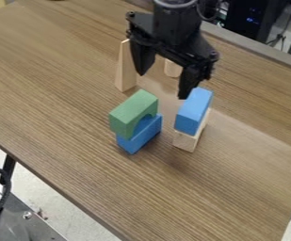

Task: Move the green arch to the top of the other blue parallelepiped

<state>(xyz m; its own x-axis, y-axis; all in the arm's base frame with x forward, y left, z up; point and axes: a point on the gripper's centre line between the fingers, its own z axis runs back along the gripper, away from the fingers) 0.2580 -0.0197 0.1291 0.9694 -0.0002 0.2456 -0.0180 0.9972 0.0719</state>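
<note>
The black gripper hangs open above the blocks, its two fingers spread wide with nothing between them. Below it to the left, a green arch rests on top of a blue block, its curved cutout facing down. To the right, a second blue block lies on a light wooden block. The finger on that side hangs just above the far end of this second blue block; whether they touch, I cannot tell.
A tall wooden wedge stands behind the green arch. Another light wooden block is partly hidden behind the gripper. The brown table's front edge slants down across the lower left, and dark equipment stands beyond its back edge.
</note>
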